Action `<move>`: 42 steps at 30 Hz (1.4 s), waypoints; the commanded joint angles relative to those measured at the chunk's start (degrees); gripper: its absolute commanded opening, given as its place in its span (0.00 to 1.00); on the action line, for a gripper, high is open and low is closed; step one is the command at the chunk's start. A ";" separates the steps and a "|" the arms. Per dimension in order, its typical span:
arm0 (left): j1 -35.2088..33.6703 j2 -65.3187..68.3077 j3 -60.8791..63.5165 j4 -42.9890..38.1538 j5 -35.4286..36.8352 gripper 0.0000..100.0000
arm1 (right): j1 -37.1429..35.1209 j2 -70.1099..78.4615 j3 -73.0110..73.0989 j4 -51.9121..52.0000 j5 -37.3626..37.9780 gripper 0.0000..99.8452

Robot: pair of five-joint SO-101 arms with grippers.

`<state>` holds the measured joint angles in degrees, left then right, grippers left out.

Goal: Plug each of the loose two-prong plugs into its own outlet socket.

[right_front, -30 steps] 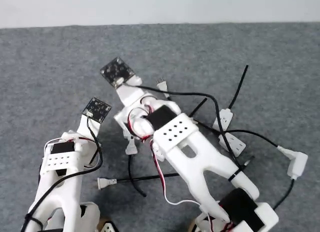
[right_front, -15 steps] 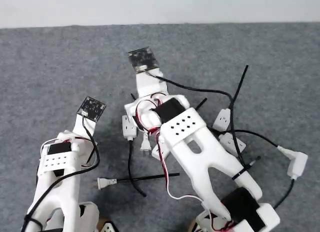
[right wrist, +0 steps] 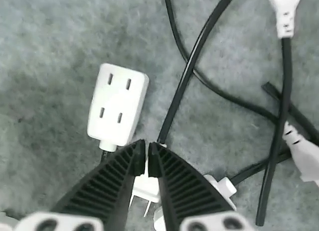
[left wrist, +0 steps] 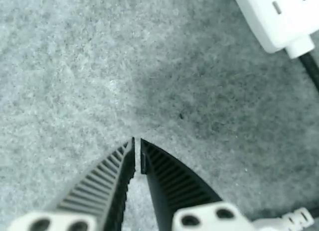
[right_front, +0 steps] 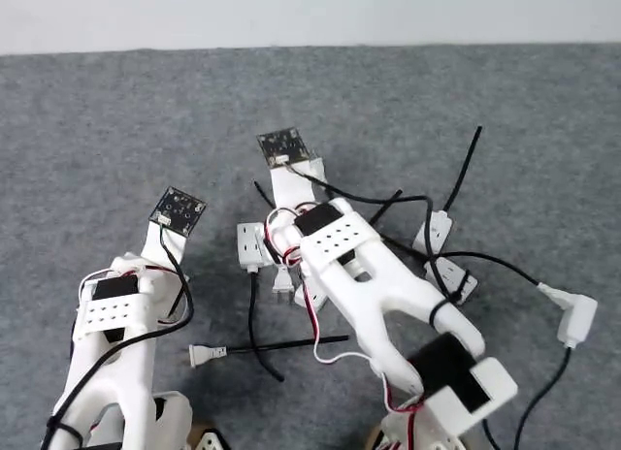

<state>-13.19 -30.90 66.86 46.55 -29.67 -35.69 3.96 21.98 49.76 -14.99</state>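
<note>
Pointing down at grey carpet (left wrist: 75,66), the left gripper (left wrist: 137,149) has its jaws pressed together on nothing, and a black-corded plug (right_front: 199,354) lies loose between the arms. Next comes a white socket (right_front: 250,244), and just beside its cord end a white plug (right_front: 282,280) lies under the right gripper (right wrist: 146,152), whose jaws are likewise pressed together and empty. Farther right a second socket (right_front: 434,232) and a third socket (right_front: 451,277) lie among black cables (right_front: 466,169), with a plug (right_front: 577,317) already in a socket well apart from them.
</note>
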 commanded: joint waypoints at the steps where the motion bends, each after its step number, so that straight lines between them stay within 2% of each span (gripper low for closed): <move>1: -0.44 -1.23 -1.80 -1.67 0.88 0.01 | 0.57 1.63 -3.69 1.63 -3.52 0.10; 3: -0.44 -1.23 -1.80 -1.67 0.88 0.01 | 0.75 3.91 -6.68 4.62 -6.33 0.13; 14: -0.44 -1.23 -1.80 -1.67 0.79 0.01 | 0.40 17.89 -21.80 13.67 -6.33 0.14; 28: -0.44 -1.23 -1.80 -1.67 0.70 0.01 | -2.77 18.15 -22.24 19.12 -4.92 0.14; 37: -0.44 -1.23 -1.80 -1.67 0.70 0.01 | -2.15 21.67 -23.91 17.89 -2.37 0.14; 39: -0.44 -1.23 -1.71 -1.67 0.70 0.01 | -2.15 24.13 -25.76 18.42 -0.97 0.11; 42: -0.35 -1.23 -1.71 -1.67 0.70 0.01 | -2.24 26.77 -29.98 21.76 -0.53 0.00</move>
<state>-13.19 -30.90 66.86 46.55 -29.67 -37.71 29.19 -2.37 69.45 -16.84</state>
